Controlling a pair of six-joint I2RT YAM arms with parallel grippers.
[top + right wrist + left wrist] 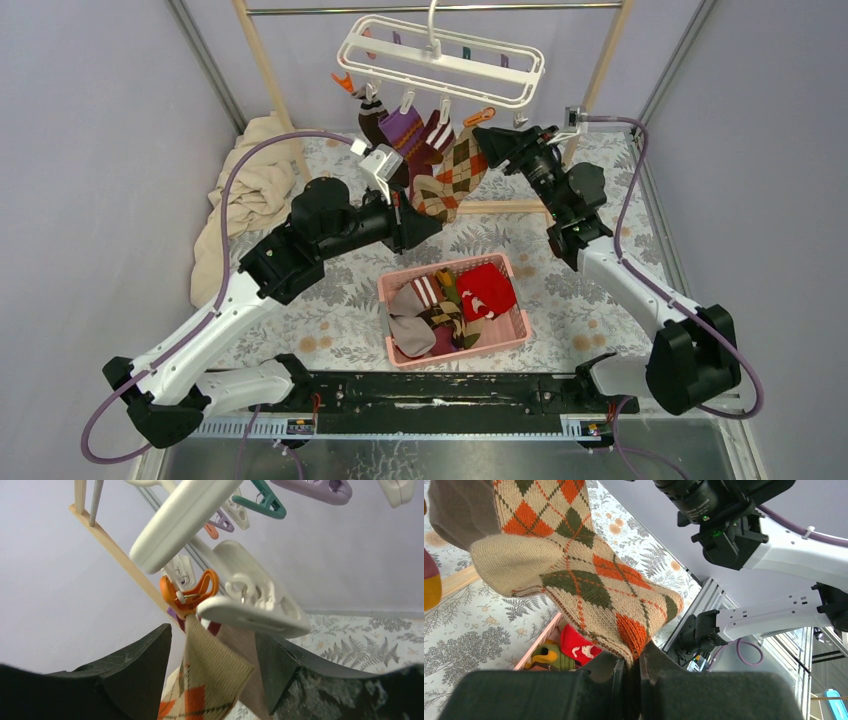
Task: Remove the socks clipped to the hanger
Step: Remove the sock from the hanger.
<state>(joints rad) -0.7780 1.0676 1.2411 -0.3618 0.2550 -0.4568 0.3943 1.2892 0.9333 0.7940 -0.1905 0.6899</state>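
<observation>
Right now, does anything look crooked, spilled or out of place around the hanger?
The argyle sock hangs slanted, not straight: its cuff is in the orange clip while the left gripper pinches its lower end off to one side. A beige cloth also lies heaped at the left edge of the table. Nothing spilled or damaged.

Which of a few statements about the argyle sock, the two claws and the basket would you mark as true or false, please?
1. The left claw is shut on the argyle sock's lower end. True.
2. The right claw is clamped on the orange clip. False: its jaws stand open on either side of the sock's cuff, just below that clip.
3. The orange clip on the white hanger holds the argyle sock's cuff. True.
4. The pink basket holds nothing. False: several socks lie in it, a red sock among them.
5. The argyle sock hangs alone. False: a purple sock and a maroon striped sock hang beside it.
</observation>
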